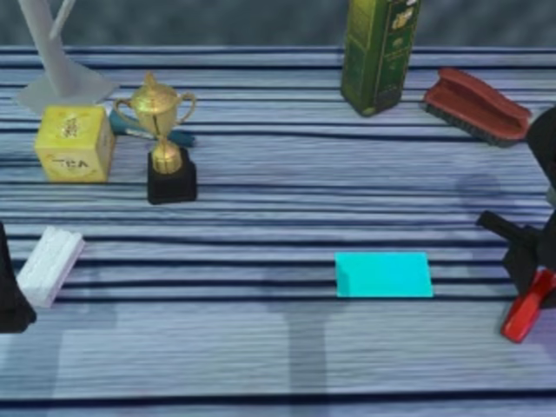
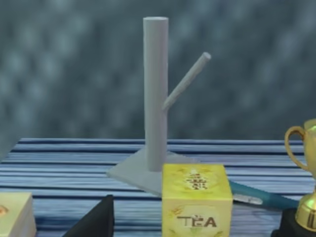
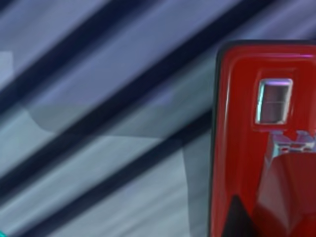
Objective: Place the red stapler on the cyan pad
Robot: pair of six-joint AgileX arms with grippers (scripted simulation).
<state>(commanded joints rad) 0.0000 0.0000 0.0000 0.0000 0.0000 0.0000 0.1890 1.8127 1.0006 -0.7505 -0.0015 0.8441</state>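
Red stapler [image 1: 527, 316] sits at our right gripper [image 1: 537, 291], apparently clamped, long axis 1-to-7 o'clock; cyan pad [image 1: 383, 274] lies toward 9 o'clock, left arm parked.

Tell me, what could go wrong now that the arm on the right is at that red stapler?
The right hand is at the red stapler near the table's right edge; a knock or slip could send it off the table. The cyan pad is some way to its left, so a loose hold might drop it short. The left arm sits parked at the left edge.
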